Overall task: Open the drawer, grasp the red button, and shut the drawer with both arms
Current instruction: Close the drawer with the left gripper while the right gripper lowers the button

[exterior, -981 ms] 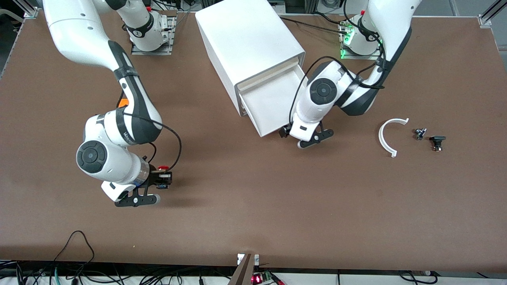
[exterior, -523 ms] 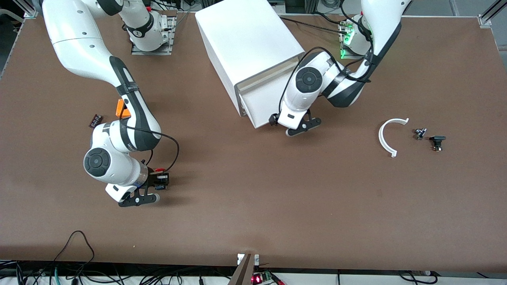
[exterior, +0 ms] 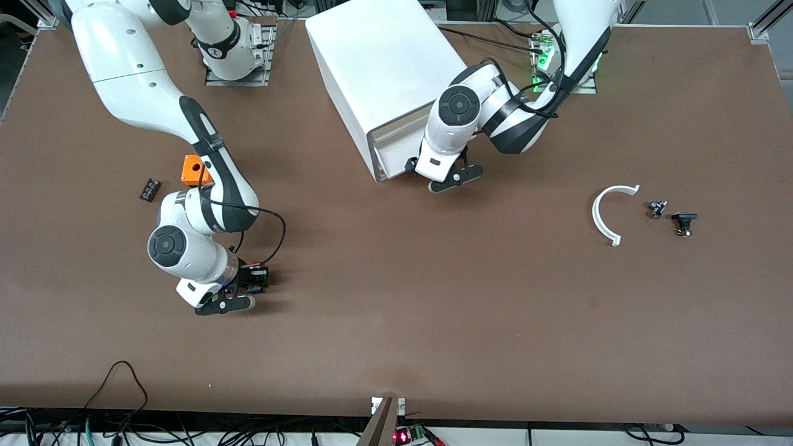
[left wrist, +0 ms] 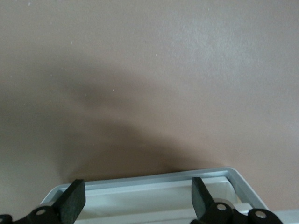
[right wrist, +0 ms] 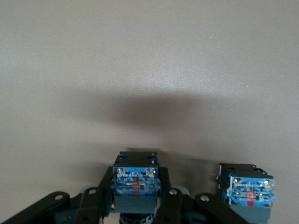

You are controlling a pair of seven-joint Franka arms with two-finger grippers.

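The big white cabinet point(exterior: 378, 62) stands at the arms' side of the table. Its lowest drawer point(exterior: 396, 152) is pushed almost fully in. My left gripper point(exterior: 413, 167) is at the drawer's front, open, with a finger on each side of the front rim point(left wrist: 149, 183); it also shows in the left wrist view point(left wrist: 138, 199). My right gripper point(exterior: 251, 285) is low over the table toward the right arm's end, shut on the button point(exterior: 258, 274). The right wrist view shows the gripper point(right wrist: 134, 198) clamping the button's black body with its blue underside point(right wrist: 134, 181); the cap is hidden.
A second like block with a blue face point(right wrist: 247, 191) sits beside the held one. An orange cube with a hole point(exterior: 193, 169) and a small dark part point(exterior: 149, 189) lie near the right arm. A white curved piece point(exterior: 604, 214) and two small dark parts point(exterior: 657, 209) point(exterior: 684, 222) lie toward the left arm's end.
The left gripper has pushed the drawer from about half open to almost fully in. The right gripper, holding the button, has come down toward the table.
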